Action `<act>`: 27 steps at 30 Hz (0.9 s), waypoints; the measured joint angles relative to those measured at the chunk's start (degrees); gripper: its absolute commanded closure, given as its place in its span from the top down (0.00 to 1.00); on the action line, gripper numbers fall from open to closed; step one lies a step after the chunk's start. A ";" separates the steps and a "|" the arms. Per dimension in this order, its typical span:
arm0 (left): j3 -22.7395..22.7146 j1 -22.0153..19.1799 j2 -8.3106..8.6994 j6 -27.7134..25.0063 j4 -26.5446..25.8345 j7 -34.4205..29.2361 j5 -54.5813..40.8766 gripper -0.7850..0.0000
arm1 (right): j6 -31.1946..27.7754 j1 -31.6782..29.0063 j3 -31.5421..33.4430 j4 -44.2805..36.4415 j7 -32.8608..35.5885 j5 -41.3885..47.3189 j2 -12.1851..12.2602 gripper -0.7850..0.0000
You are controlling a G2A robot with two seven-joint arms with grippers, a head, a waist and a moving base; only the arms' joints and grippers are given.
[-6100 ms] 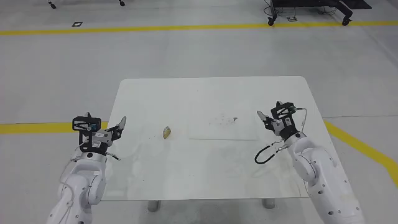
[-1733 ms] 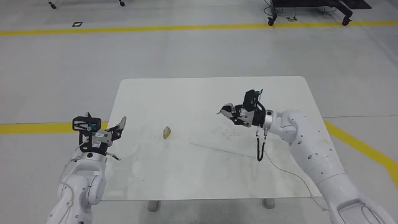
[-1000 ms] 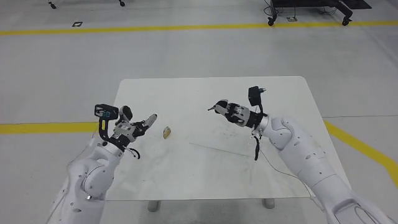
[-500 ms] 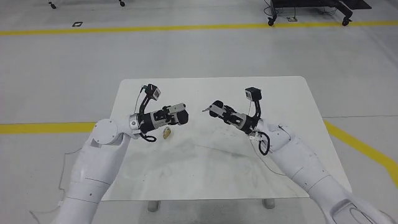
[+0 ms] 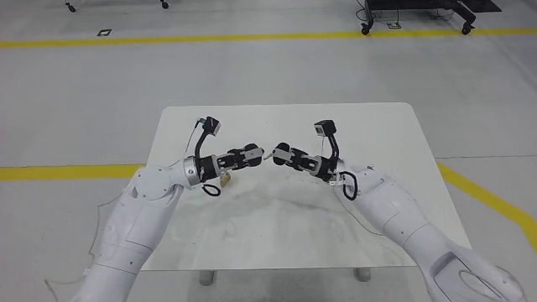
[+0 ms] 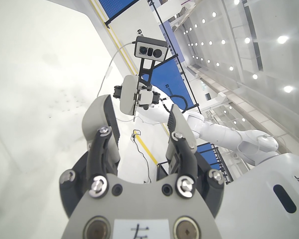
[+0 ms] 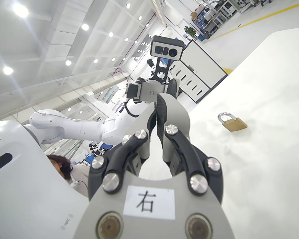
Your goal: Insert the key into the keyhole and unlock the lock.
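Top view: left gripper (image 5: 252,153) and right gripper (image 5: 275,153) tip to tip above the table (image 5: 377,126); lock (image 5: 226,179) lies on it beside the left arm, untouched. Left wrist view: fingers (image 6: 112,118) spread, empty. Right wrist view: fingers (image 7: 172,115) pressed together, perhaps pinching the key, too thin to confirm; lock shackle closed. Outstanding: insertion, unlocking.

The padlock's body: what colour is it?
The padlock is brass-gold with a silver shackle; the right wrist view shows it best.

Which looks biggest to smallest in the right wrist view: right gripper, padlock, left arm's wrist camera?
1. right gripper: far the largest, though it sits nearest the lens.
2. padlock and left arm's wrist camera: look about alike, so not ranked.
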 measured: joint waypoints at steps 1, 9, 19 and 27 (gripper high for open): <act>0.16 0.06 0.01 -0.05 -0.15 0.17 0.30 0.34 | 0.00 0.17 -0.13 0.38 0.19 0.10 -0.21 0.00; 1.15 0.25 0.18 -0.05 -0.92 0.91 2.34 0.31 | 0.00 0.92 0.02 2.64 0.69 1.83 -1.65 0.00; 1.21 0.44 0.54 -0.10 -1.55 2.43 4.26 0.23 | 0.00 1.05 0.86 3.76 2.84 2.04 -2.67 0.00; 1.39 0.68 0.77 -0.21 -1.95 3.26 4.78 0.15 | 0.00 0.95 1.73 4.41 4.27 2.16 -3.19 0.00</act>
